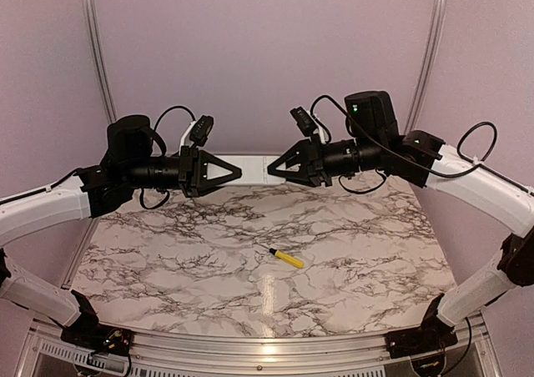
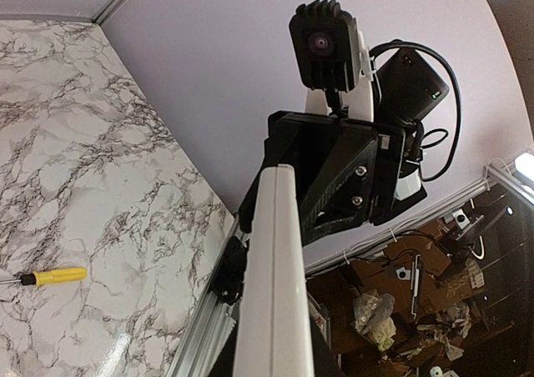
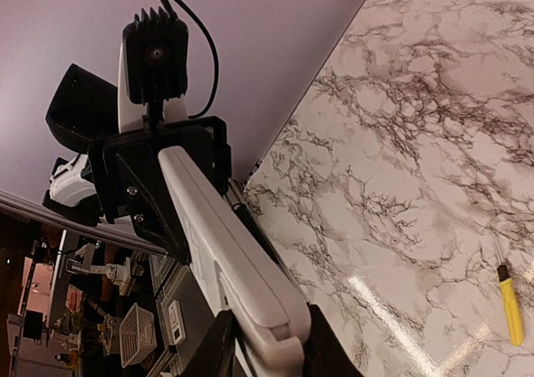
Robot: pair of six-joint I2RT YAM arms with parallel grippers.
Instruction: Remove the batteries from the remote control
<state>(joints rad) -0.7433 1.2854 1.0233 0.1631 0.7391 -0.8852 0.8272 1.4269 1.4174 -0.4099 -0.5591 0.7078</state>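
Note:
The white remote control [image 1: 254, 168] hangs in the air over the back of the table, held by its two ends between my grippers. My left gripper [image 1: 236, 174] is shut on its left end and my right gripper [image 1: 272, 169] is shut on its right end. In the left wrist view the remote [image 2: 271, 260] runs from my left gripper [image 2: 271, 348] up to the right gripper [image 2: 334, 168]. In the right wrist view the remote [image 3: 221, 243] runs from my right gripper [image 3: 267, 348], its closed cover end nearest the camera. No batteries show.
A yellow-handled screwdriver [image 1: 288, 258] lies on the marble tabletop [image 1: 167, 252] near the middle; it also shows in the left wrist view [image 2: 50, 275] and the right wrist view [image 3: 509, 310]. A purple wall stands behind the table.

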